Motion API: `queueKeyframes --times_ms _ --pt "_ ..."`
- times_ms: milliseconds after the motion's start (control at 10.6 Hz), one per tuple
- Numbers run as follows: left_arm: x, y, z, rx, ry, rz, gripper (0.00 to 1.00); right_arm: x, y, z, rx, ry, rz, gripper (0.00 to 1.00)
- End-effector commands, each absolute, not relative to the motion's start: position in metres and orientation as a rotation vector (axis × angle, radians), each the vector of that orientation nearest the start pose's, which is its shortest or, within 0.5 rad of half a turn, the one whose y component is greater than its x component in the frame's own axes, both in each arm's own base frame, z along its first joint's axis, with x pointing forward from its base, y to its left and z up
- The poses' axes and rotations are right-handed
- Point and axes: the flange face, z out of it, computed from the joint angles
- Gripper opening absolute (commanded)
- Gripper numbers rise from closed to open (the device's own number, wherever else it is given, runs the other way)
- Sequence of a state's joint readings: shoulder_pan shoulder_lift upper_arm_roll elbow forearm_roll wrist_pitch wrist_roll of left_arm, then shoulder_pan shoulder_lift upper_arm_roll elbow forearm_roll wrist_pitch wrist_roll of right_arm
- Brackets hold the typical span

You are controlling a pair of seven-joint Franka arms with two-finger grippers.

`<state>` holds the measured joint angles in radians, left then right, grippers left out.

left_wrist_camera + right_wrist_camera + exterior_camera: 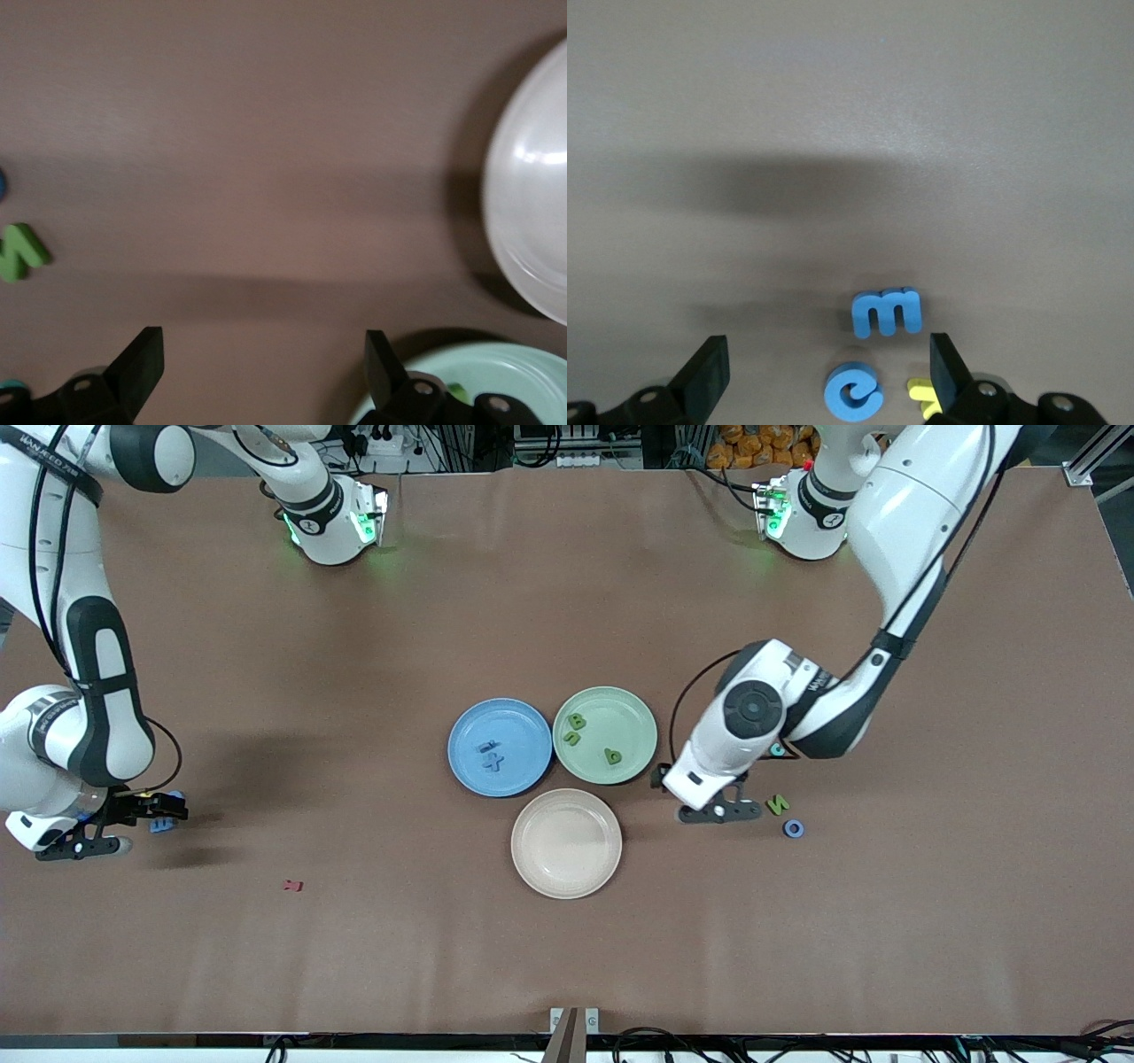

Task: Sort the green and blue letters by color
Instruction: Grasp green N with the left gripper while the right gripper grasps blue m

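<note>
while the left end effector (pixel 709 802) hangs low with its fingers spread and empty just beside the green plate (pixel 633 717), a green n (pixel 778 804) and a blue ring (pixel 794 829) lie on the tabletop (pixel 567 602) close by, toward the left arm's end. three green letters (pixel 577 721) sit in the green plate and two blue letters (pixel 490 755) in the blue plate (pixel 469 731). the pink plate (pixel 532 868) lies nearer the front camera. at the right arm's end, the right end effector (pixel 828 381) is spread wide over a blue m (pixel 886 312) and blue e (pixel 853 393), a yellow letter (pixel 920 395) beside them. a small dark-red letter (pixel 293 885) lies apart.
</note>
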<state>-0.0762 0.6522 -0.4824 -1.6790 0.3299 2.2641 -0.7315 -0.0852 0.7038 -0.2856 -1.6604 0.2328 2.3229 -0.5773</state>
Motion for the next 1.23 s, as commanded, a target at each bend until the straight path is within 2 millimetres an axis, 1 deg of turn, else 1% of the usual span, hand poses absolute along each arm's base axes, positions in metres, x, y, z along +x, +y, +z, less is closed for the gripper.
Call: queueKeyframes --times_ms 0,94,283,378,472,661,756,850,945,1039,1134 --pt "0.61 -0.281 0.251 -3.144 -0.261 0.032 1.0 0.646 -0.241 0.199 -3.157 -0.196 0.003 1.0" --pt "0.614 -0.254 0.246 -3.121 -0.375 0.049 1.0 0.645 -0.244 0.192 -3.164 -0.188 -0.003 1.0" --pt "0.618 -0.205 0.244 -3.084 -0.493 0.048 1.0 0.646 -0.248 0.185 -3.174 -0.176 -0.02 1.0" --pt "0.617 -0.188 0.245 -3.078 -0.5 0.008 0.92 0.645 -0.251 0.184 -3.172 -0.165 -0.019 1.0" --pt "0.616 -0.18 0.243 -3.082 -0.526 -0.007 0.91 0.646 -0.25 0.182 -3.172 -0.167 -0.021 1.0" --pt "0.618 -0.144 0.229 -3.091 -0.639 -0.031 0.91 0.647 -0.252 0.177 -3.18 -0.158 -0.036 1.0" --pt "0.611 -0.141 0.218 -3.117 -0.652 -0.055 0.91 0.647 -0.251 0.172 -3.181 -0.151 -0.047 1.0" --pt "0.608 -0.139 0.212 -3.131 -0.66 -0.068 0.9 0.647 -0.25 0.17 -3.174 -0.138 -0.055 1.0" --pt "0.606 -0.139 0.209 -3.134 -0.66 -0.064 0.83 0.647 -0.25 0.17 -3.173 -0.136 -0.056 1.0" --pt "0.607 -0.14 0.206 -3.135 -0.661 -0.056 0.8 0.648 -0.249 0.171 -3.173 -0.138 -0.058 0.86" --pt "0.606 -0.141 0.201 -3.136 -0.66 -0.043 0.79 0.648 -0.248 0.173 -3.173 -0.137 -0.061 0.64"
